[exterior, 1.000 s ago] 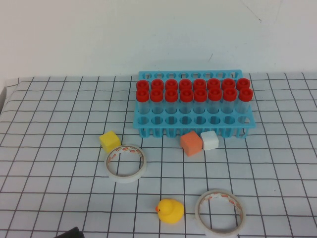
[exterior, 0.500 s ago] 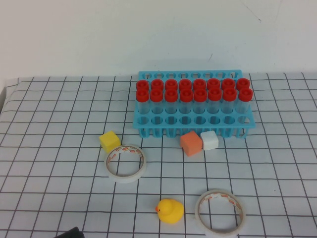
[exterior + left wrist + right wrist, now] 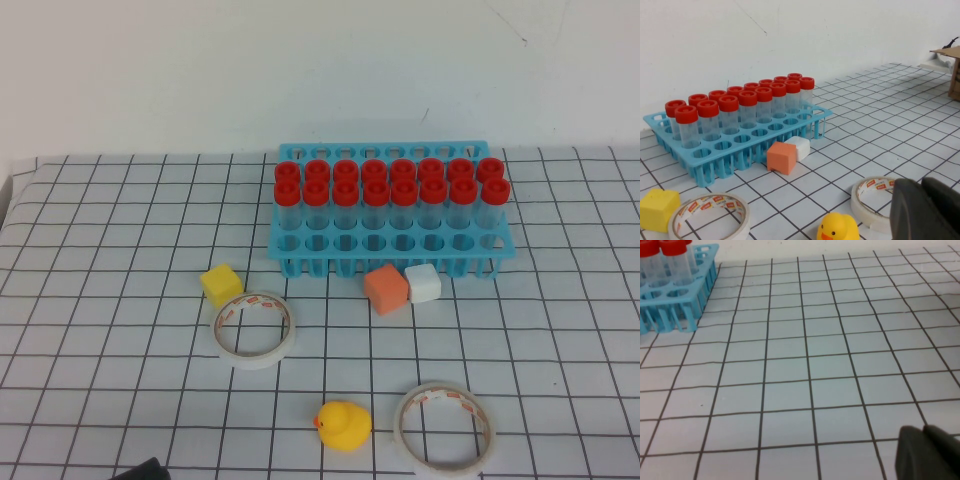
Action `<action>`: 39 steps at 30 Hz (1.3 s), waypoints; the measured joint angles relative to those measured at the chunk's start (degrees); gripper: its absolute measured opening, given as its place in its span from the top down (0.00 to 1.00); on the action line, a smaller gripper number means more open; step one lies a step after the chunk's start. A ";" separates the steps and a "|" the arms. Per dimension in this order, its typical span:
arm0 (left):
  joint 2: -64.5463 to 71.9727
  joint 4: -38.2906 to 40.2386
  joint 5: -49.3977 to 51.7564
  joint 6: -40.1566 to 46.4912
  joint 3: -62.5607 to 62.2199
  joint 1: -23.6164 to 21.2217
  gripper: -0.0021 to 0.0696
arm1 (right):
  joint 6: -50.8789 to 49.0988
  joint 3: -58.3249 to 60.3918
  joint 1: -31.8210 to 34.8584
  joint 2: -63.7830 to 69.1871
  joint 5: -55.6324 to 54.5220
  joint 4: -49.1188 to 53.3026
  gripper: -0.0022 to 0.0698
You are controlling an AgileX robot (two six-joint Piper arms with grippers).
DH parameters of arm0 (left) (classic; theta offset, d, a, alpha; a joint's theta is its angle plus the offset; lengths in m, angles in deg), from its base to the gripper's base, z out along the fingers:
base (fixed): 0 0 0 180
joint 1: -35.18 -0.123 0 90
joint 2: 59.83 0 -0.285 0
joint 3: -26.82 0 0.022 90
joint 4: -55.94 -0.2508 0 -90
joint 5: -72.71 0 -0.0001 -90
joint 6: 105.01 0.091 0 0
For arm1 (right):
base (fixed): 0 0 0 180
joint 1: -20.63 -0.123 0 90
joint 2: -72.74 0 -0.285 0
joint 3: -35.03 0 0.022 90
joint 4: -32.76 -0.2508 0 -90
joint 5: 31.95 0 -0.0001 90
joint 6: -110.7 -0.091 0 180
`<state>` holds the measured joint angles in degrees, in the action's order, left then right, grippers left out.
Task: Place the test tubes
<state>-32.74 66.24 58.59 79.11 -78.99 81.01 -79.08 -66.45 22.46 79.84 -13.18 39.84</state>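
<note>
**Scene at rest, no change recorded.** Over the last second nothing is seen to have moved: every object on the desk (image 3: 120, 250) keeps its place and neither arm has advanced.

The test tubes (image 3: 390, 195), red-capped, are seated upright in two rows in the blue rack (image 3: 385, 262), which stands near the far edge of the desk, towards the right. The rack's nearest and farthest rows of holes are left unfilled. No loose tube is visible anywhere on the desk.

The left claw (image 3: 923, 200) is held clenched and empty, low over the near edge towards the left corner. The right claw (image 3: 926, 445) is likewise clenched on nothing, low over bare desk on the right side, well apart from the rack.

An orange cube (image 3: 386, 289) and a white cube (image 3: 423, 283) lie touching each other just before the rack. A yellow cube (image 3: 222, 284), two tape rolls (image 3: 255, 328) (image 3: 445, 428) and a rubber duck (image 3: 344, 426) are scattered nearer the near edge.

The stillness suggests either that placing is finished or that no step is in hand.
</note>
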 joint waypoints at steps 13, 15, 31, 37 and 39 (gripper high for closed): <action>-0.12 -0.62 -3.46 2.90 4.16 -14.40 0.97 | -0.02 0.00 0.00 0.00 0.00 0.00 0.97; -0.20 -2.79 -2.81 2.21 4.16 -19.76 0.97 | -0.02 0.00 0.00 0.00 0.00 0.00 0.97; -19.20 -9.57 20.74 -2.27 4.16 -47.66 0.97 | -0.02 0.00 0.00 0.00 0.00 0.00 0.97; -19.85 -10.29 27.31 -2.43 4.16 -47.66 0.97 | -0.02 0.00 0.00 0.00 0.12 0.00 0.97; -19.94 -10.74 29.76 -2.28 4.16 -47.66 0.97 | -0.02 0.00 0.00 0.00 0.12 0.00 0.97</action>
<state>-52.68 55.49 88.35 76.83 -74.82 33.35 -79.10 -66.45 22.46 79.84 -13.06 39.84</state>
